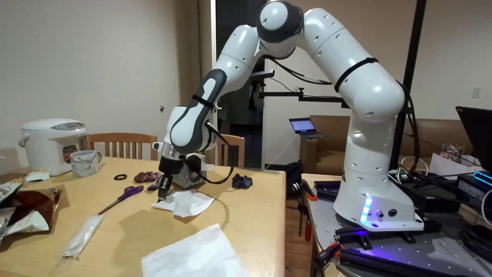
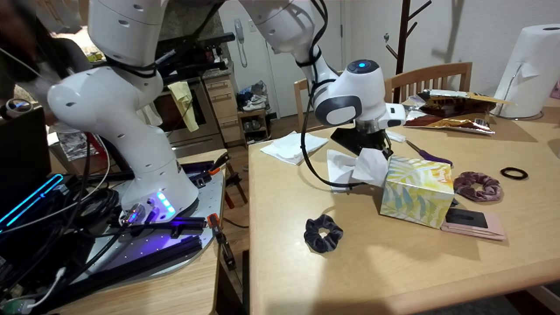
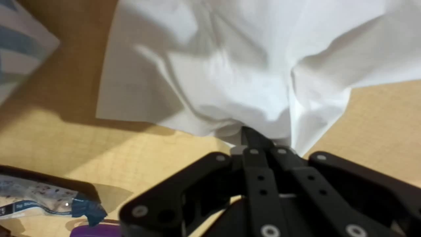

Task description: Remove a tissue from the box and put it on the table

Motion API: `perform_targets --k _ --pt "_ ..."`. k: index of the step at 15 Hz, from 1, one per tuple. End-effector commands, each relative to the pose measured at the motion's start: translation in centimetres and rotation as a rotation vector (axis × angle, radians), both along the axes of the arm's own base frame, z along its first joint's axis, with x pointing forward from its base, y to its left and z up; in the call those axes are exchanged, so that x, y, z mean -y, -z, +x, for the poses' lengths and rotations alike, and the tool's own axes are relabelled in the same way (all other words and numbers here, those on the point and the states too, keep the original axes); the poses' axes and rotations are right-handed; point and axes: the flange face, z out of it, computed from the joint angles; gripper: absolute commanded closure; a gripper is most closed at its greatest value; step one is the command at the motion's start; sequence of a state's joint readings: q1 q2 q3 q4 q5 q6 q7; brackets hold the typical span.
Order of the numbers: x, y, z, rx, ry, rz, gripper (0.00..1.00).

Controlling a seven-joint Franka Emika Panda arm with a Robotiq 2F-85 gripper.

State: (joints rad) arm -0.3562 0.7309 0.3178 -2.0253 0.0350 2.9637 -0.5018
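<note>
The bench (image 1: 253, 207) carries the layout, set before the arm (image 1: 326, 34) so that, I judge, the work lies within reach. A white appliance (image 1: 50, 148) stands at the end away from the arm, likely to stay out of the way. The leaf-patterned box (image 2: 418, 192) sits near the action, presumably as the source; whether it stands upright or on its side I cannot tell. A flatter white sheet (image 1: 196, 254) lies near the bench's edge, for no reason that shows. The tissue (image 1: 188, 203), which I take to be the creased sheet beside the box, spreads mostly over the bench; whether any of it runs back into the box is hidden. Smallest are the fingertips (image 3: 255, 136) of the end effector (image 3: 268, 143): closed together, with folds gathering toward them, so they appear to pinch the tissue's edge. They hold it low, probably because limp paper settles best from there.
</note>
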Motion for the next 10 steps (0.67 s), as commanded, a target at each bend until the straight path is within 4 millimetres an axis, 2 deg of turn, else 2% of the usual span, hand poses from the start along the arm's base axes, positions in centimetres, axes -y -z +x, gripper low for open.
perform_targets --k 1,5,10 --pt "-2.0 2.5 -2.8 -0.028 0.037 0.066 1.0" --pt "-2.4 3.4 -5.6 -0.032 0.108 0.078 1.0" --pt "-2.9 3.4 -9.4 -0.02 0.197 0.074 1.0"
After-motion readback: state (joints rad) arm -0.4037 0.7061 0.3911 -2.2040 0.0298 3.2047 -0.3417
